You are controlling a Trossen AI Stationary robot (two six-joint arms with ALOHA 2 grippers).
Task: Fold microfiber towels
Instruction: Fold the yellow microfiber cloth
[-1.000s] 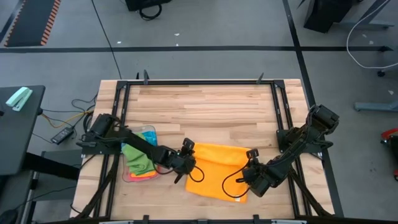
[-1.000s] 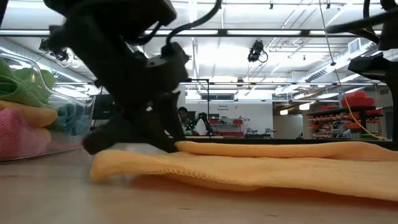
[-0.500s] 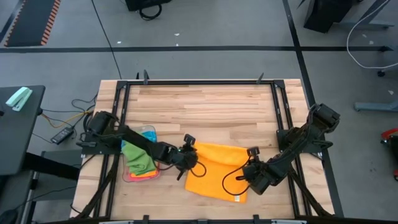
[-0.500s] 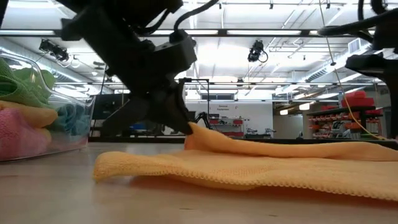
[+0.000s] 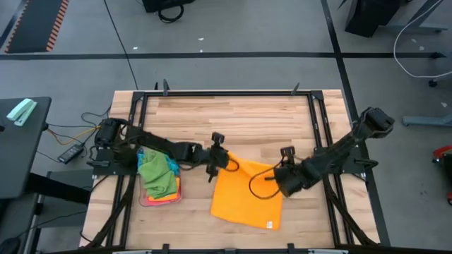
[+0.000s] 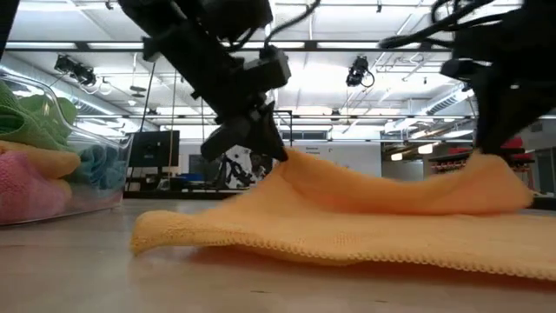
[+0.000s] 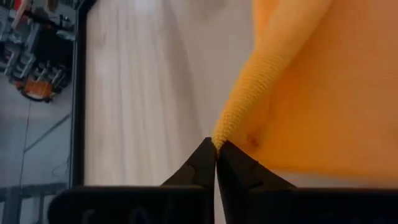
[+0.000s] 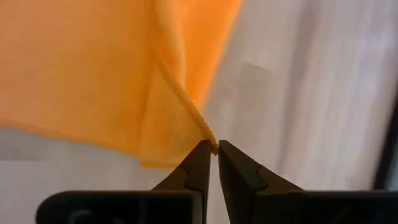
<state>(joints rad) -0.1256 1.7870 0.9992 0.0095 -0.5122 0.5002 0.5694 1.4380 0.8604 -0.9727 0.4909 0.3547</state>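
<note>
An orange microfiber towel (image 5: pixel 247 201) lies on the wooden table, its near edge (image 6: pixel 347 252) flat on the wood and its two far corners raised. My left gripper (image 5: pixel 226 164) is shut on the far left corner and my right gripper (image 5: pixel 277 178) on the far right corner. Both show in the low view, the left gripper (image 6: pixel 276 152) and the right gripper (image 6: pixel 486 152). More towels, green (image 5: pixel 157 175), pink, orange and blue, lie piled in a clear tray (image 5: pixel 145 200) at the table's left. My left gripper pinches the towel's far left corner (image 7: pixel 219 137) at its hemmed edge, only at the fingertips. The fingers slant down from the table's left. The corner is lifted clear (image 6: pixel 291 161) and the cloth slopes down from it to the table. My right gripper pinches the towel's far right corner (image 8: pixel 208 140) at its hem, only at the fingertips. The fingers slant down from the table's right. The corner is lifted (image 6: pixel 491 169), and the cloth sags slack between the two grippers.
The clear tray (image 6: pixel 87 204) stands close to the left arm, left of the towel. A black frame (image 5: pixel 226 93) runs along the table's edges. Bare wood (image 5: pixel 233 120) lies beyond the towel toward the far edge.
Both grippers have risen and gone toward the table's far edge, each shut on a towel corner. The two corners have come up off the table and the cloth behind them has been drawn up into a slope. The near edge has stayed on the wood.
</note>
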